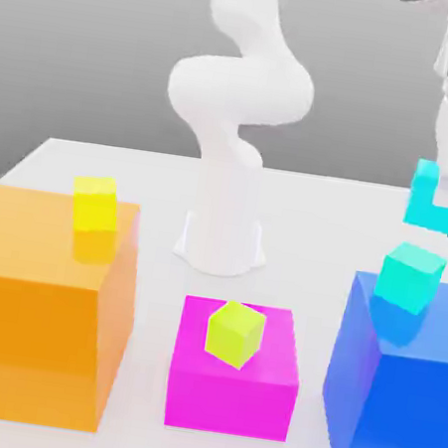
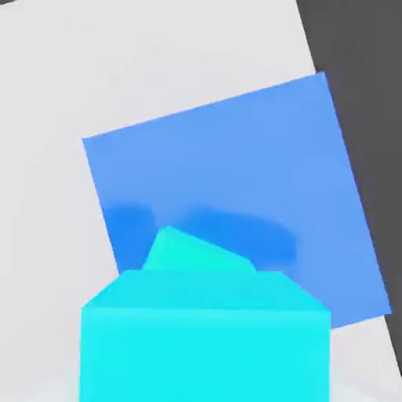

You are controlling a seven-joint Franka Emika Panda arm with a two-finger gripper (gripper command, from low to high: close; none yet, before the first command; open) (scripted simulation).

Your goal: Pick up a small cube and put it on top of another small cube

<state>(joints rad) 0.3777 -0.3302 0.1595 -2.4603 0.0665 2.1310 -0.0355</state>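
So, pincer [image 1: 439, 203] clenched on small cube [image 1: 433, 209], hanging just above another small cube [image 1: 410, 277], slightly off toward exterior view's right. Target sits tilted on blue block [image 1: 412, 415] near worktop [image 1: 165, 175] front right corner. Straight drop looks clear; yellow cubes, orange and magenta blocks well apart.

I see bright, even, diffuse light with no harsh glare. The matte blue block [image 1: 395, 393] shows no reflection of the turquoise cube [image 1: 409, 276] on its top, but soft dark smudges of shadow lie there. Edges look clean, undistorted.
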